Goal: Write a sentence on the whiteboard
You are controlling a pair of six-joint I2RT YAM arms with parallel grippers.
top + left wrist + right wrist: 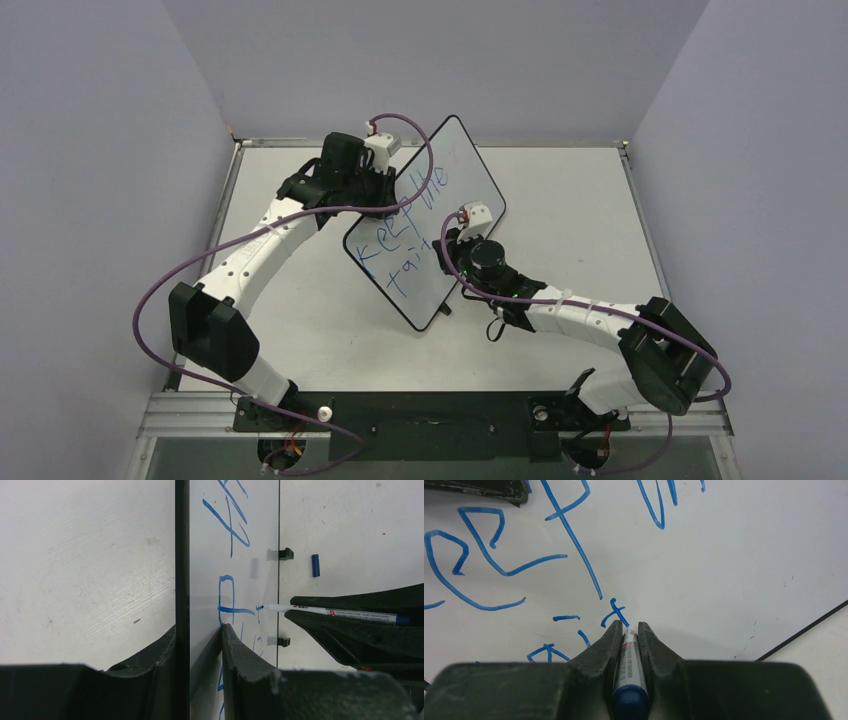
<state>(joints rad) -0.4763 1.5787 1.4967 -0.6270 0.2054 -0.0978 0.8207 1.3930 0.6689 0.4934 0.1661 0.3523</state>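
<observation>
Two grippers work on one whiteboard [475, 185], which sits cornerwise on the pale table [580, 200]. One marker pen [629, 672] is in play, two lines of writing show, and two small black feet [285, 554] sit on the whiteboard's thin rim. One short blue cylinder [315, 565] lies on the table just beside that rim.

The sentence [405, 225] is blue handwriting in slanted lines. The upper line reads roughly "Keep the". The lower line is only a few letters, starting with "t". The strokes are loose and uneven in thickness.

The whiteboard is flat, smooth and white, with rounded corners and a black edge.

The left gripper [200, 630] is clamped on the whiteboard's rim, one black finger on each face. The right gripper [628, 627] pinches the marker pen's white barrel tight between its fingers. The pen's blue end points back toward the wrist, and its tip touches the whiteboard at the lower line.
</observation>
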